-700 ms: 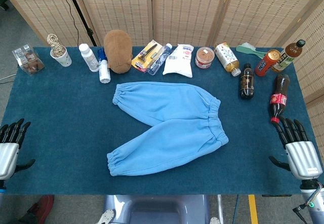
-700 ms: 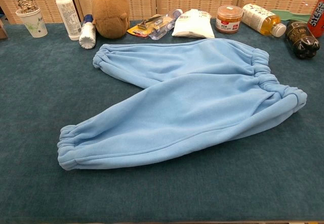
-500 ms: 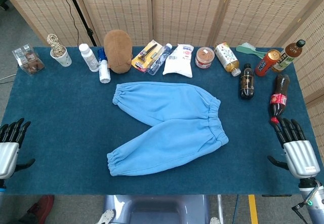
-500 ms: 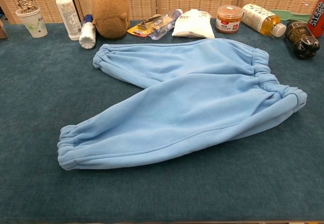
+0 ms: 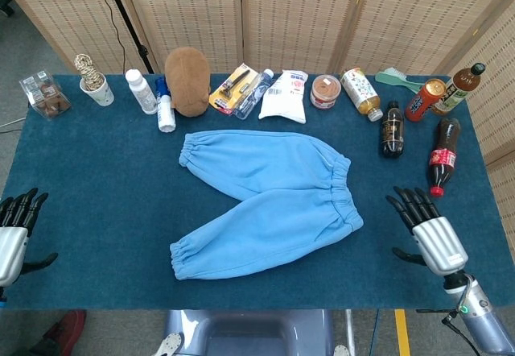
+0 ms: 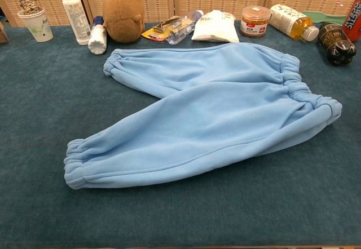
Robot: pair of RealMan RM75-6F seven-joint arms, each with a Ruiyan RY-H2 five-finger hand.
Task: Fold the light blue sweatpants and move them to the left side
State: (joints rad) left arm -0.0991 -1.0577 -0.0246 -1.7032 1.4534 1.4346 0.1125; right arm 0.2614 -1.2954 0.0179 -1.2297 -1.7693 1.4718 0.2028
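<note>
The light blue sweatpants (image 5: 265, 199) (image 6: 208, 114) lie spread flat in the middle of the blue table (image 5: 105, 171), waistband to the right, both legs fanning out to the left. My right hand (image 5: 428, 231) hovers over the table's right front part, fingers apart and empty, a short way right of the waistband. At the front left edge my left hand (image 5: 14, 235) hovers well above the table, fingers spread, holding nothing. Neither hand shows in the chest view.
Along the back edge stand a cup of rope (image 5: 95, 82), white bottles (image 5: 143, 90), a brown plush (image 5: 187, 80), packets (image 5: 286, 94), a jar (image 5: 325, 90) and drink bottles (image 5: 392, 129). A cola bottle (image 5: 444, 156) lies just beyond my right hand.
My right hand has moved left and inward from the table's right edge toward the waistband. The left hand and the sweatpants have stayed still.
</note>
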